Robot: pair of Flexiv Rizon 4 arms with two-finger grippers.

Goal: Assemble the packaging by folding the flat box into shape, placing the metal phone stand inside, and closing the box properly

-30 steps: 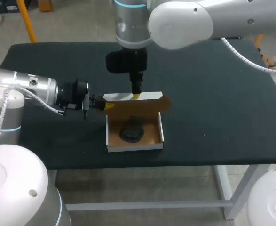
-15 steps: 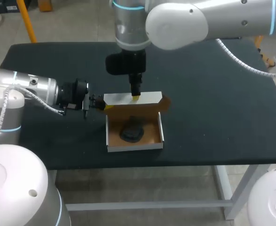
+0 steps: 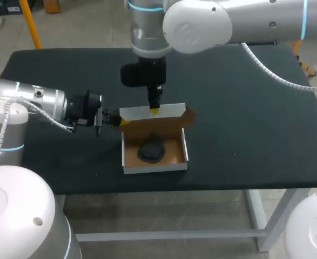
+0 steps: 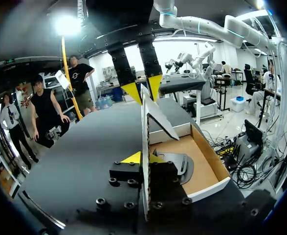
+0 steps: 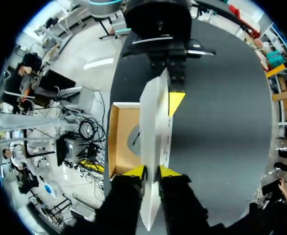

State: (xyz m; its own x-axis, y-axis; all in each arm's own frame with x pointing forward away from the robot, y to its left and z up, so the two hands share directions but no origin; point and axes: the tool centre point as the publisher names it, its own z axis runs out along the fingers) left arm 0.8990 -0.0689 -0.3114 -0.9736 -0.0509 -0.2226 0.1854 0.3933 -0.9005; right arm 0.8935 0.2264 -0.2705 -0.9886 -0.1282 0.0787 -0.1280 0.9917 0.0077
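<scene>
Box (image 3: 155, 168): one only, white outside and brown inside, sitting near the front edge of the single black table (image 3: 244, 118), tray open upward. Inside the tray, flat on the brown floor, one dark metal phone stand (image 3: 151, 151), roughly in the middle, clear of the side walls in the head view. Along the tray's far wall, one lid (image 3: 153, 125), raised upright, brown on the face toward the tray, with a white strip along the top. Two grippers counted, both on that lid. Left gripper (image 4: 144, 157): low over the table, in from the side, pinching the lid's end edge, with two yellow tips, one on each face of the card, pressed against it. Right gripper (image 5: 151, 172): pointing straight down from above, closing on the lid's top edge about midway along, again one yellow tip per face, card between them but not yet clamped. From the left wrist, lid seen edge-on, with the tray and the stand just beside the gripper on one side and bare table on the other. From the right wrist, only one of the left gripper's two tips showing past the lid, the other hidden behind the card.
</scene>
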